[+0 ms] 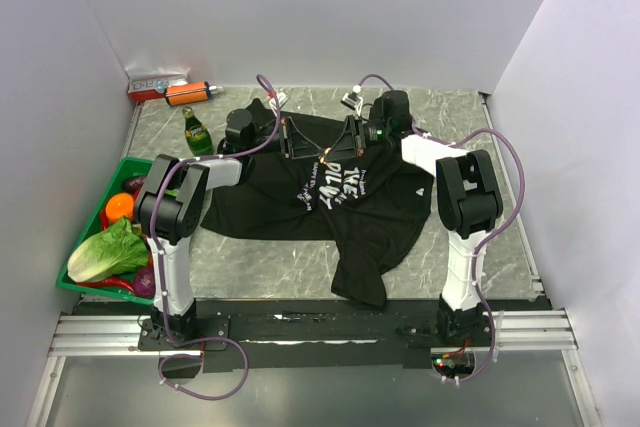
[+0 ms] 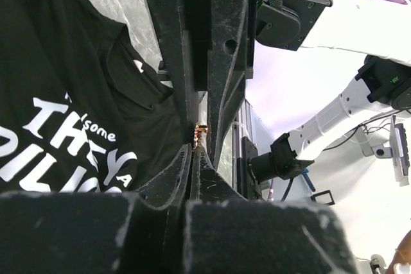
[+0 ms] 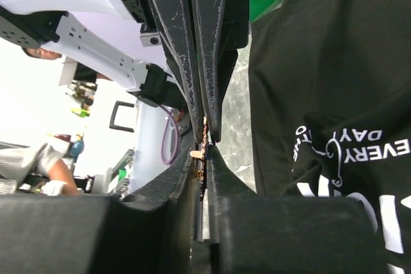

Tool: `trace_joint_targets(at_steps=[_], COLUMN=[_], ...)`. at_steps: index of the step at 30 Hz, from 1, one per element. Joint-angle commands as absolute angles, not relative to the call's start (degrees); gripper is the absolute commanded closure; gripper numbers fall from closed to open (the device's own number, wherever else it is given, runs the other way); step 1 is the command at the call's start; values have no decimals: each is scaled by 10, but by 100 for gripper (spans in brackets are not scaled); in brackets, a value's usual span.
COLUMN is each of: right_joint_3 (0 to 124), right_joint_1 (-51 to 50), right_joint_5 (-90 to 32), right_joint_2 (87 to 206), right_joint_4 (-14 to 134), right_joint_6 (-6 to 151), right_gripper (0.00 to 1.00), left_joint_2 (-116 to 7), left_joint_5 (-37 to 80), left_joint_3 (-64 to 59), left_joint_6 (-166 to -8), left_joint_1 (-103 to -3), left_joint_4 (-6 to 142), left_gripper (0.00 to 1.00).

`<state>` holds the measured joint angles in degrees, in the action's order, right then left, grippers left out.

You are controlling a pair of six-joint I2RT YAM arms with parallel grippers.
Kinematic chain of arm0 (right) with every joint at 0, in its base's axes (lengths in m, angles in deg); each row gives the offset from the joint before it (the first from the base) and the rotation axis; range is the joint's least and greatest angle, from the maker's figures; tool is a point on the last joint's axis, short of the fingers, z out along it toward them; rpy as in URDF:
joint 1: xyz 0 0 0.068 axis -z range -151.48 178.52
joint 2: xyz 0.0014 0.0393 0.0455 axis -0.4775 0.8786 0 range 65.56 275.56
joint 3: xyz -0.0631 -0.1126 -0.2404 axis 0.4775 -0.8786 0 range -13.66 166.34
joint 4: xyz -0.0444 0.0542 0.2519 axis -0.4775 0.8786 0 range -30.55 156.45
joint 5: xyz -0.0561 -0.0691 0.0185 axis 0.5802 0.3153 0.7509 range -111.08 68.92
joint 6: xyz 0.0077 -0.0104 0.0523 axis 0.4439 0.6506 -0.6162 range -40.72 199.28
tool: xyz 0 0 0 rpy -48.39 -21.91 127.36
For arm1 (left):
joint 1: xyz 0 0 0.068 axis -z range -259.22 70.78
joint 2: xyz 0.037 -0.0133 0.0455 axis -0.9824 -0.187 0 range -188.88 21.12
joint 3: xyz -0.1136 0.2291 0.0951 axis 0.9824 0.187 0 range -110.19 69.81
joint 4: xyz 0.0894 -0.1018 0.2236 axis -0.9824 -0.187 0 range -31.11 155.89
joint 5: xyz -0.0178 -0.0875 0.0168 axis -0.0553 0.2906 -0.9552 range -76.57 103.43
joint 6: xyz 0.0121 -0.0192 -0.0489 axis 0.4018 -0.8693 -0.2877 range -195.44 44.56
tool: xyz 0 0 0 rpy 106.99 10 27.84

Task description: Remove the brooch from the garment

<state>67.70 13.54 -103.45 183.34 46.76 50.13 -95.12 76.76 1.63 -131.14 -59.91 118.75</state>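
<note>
The garment (image 1: 340,202), a black T-shirt with white lettering, lies spread across the table; its print also shows in the wrist views (image 2: 70,126) (image 3: 347,152). Both grippers meet tip to tip above its chest. The brooch (image 1: 325,155) is a small copper-gold piece between them. My left gripper (image 2: 196,144) is shut, with the brooch (image 2: 200,129) pinched at its very tips. My right gripper (image 3: 205,149) stands narrowly closed, with the brooch (image 3: 204,152) between its fingers. The brooch is no longer pinned to the cloth.
A green basket (image 1: 88,232) of vegetables and fruit sits at the table's left edge. A green bottle (image 1: 197,132) stands behind it. An orange item (image 1: 188,93) and a red-and-white box (image 1: 155,85) lie at the back left. Walls enclose the table.
</note>
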Motion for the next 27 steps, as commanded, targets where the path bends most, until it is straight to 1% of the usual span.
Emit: trace_joint_targets(at_steps=[1, 3, 4, 5, 6, 8, 10, 12, 13, 14, 15, 16, 18, 19, 22, 27], right_joint_3=[707, 670, 655, 642, 643, 667, 682, 690, 704, 711, 718, 733, 744, 739, 708, 711], right_joint_1=[136, 158, 167, 176, 190, 200, 210, 211, 210, 206, 202, 190, 175, 165, 156, 131], right_joint_5=[-1025, -1017, -1014, -1013, -1016, -1025, -1025, -1012, -1005, -995, -973, -963, -930, -921, -879, -866], right_joint_2=[1819, 1808, 1802, 1801, 1798, 1794, 1789, 1787, 1782, 1779, 1776, 1769, 1763, 1754, 1735, 1732], right_joint_4=[467, 381, 291, 273, 279, 350, 368, 416, 454, 535, 583, 626, 712, 717, 668, 668], right_joint_6=[521, 426, 387, 340, 338, 382, 401, 428, 488, 526, 567, 647, 710, 735, 713, 728], right_gripper=[63, 49, 37, 34, 32, 32, 32, 33, 34, 35, 36, 36, 38, 38, 37, 37], left_joint_2=[-935, -925, -923, -922, -918, -916, -914, -911, -911, -911, -911, -913, -915, -916, -916, -917], left_joint_5=[789, 790, 790, 791, 792, 791, 787, 786, 782, 781, 782, 780, 779, 780, 780, 778], left_joint_3=[-10, -12, -12, -13, -13, -12, -12, -14, -14, -14, -13, -11, -10, -10, -9, -9], left_joint_6=[-1282, -1269, -1257, -1251, -1243, -1239, -1234, -1232, -1233, -1234, -1246, -1253, -1272, -1277, -1289, -1300], left_joint_1=[-598, -601, -604, -605, -607, -610, -614, -614, -615, -615, -615, -616, -616, -616, -616, -616], left_joint_4=[1206, 1178, 1170, 1156, 1149, 1141, 1136, 1132, 1132, 1134, 1147, 1155, 1177, 1183, 1200, 1211], left_gripper=[99, 99, 99, 99, 99, 99, 99, 99, 99, 99, 99, 99, 99, 99, 99, 99])
